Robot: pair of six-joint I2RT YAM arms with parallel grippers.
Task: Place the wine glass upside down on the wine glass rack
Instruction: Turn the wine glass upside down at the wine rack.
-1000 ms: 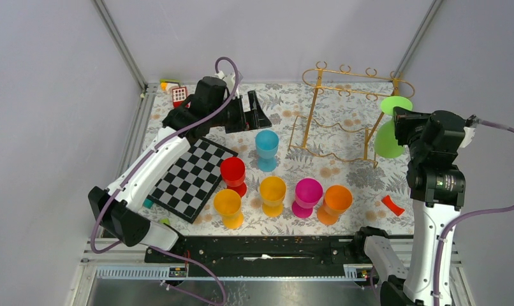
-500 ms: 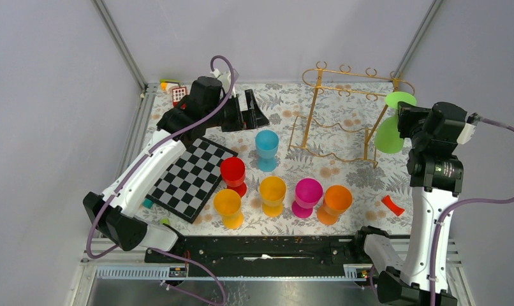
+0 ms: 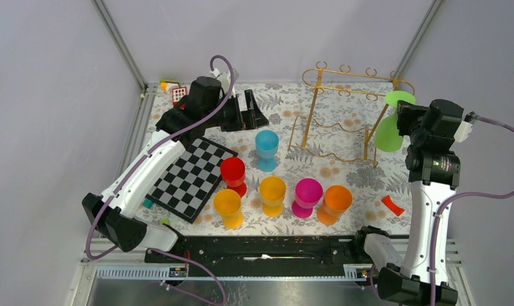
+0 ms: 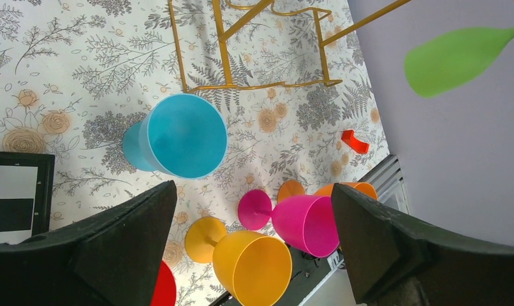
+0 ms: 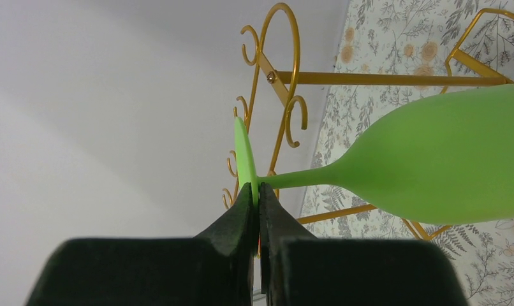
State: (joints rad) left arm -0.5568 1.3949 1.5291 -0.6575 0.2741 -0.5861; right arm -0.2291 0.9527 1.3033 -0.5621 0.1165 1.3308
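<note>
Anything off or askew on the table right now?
Nothing spilled or tipped. Only oddity: the green wine glass hangs bowl-down in the air beside the right end of the rack, pinched by the right claw on just the thin edge of its foot.

The wine glass (image 3: 388, 135) is lime green and the wine glass rack (image 3: 312, 113) is shiny gold. The tabletop (image 3: 350, 177) is white, printed with grey ferns and pale orange roses. On it are a turquoise goblet (image 3: 266, 145), red goblet (image 3: 233, 172), amber goblet (image 3: 227, 205), yellow goblet (image 3: 272, 191), magenta goblet (image 3: 307, 193) and orange goblet (image 3: 336, 201). The chessboard (image 3: 190, 178) has black-and-white checks. A small block (image 3: 392, 204) is red. The left end effector (image 4: 253, 188) and right end effector (image 5: 259, 191) are black.
</note>
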